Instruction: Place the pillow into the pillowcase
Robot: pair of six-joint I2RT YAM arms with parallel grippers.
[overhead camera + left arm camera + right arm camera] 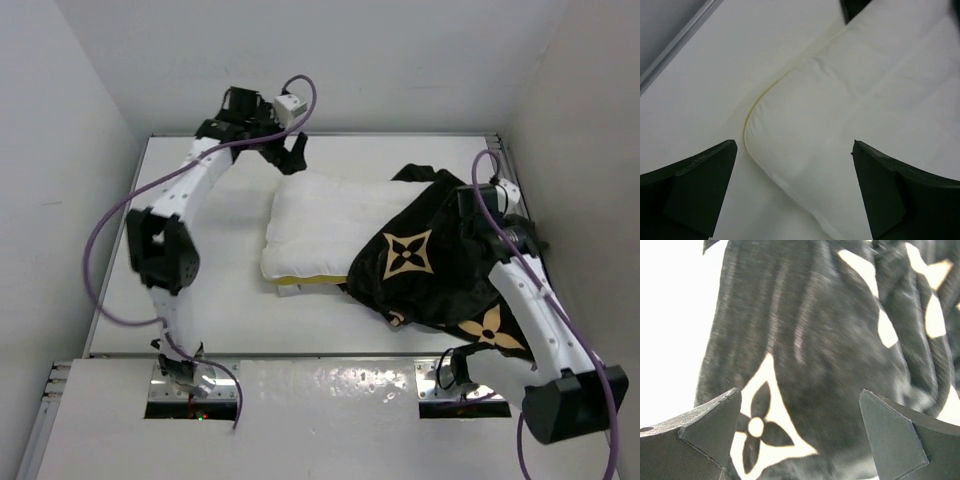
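The white pillow (312, 222) lies in the middle of the table, its yellow band along the near edge. Its right part is covered by the black pillowcase (445, 275) with tan motifs, which lies bunched at the right. My left gripper (291, 155) is open and empty, hovering over the pillow's far left corner; in the left wrist view the gripper (795, 145) straddles the pillow (865, 100). My right gripper (474, 200) is open over the pillowcase's far right part; in the right wrist view the gripper (800, 392) holds nothing above the pillowcase (815, 340).
The white table (200, 300) is enclosed by walls at the left, back and right. A raised rail (675, 45) runs along its far edge. The arm bases sit on a metal strip (330, 385) at the near edge.
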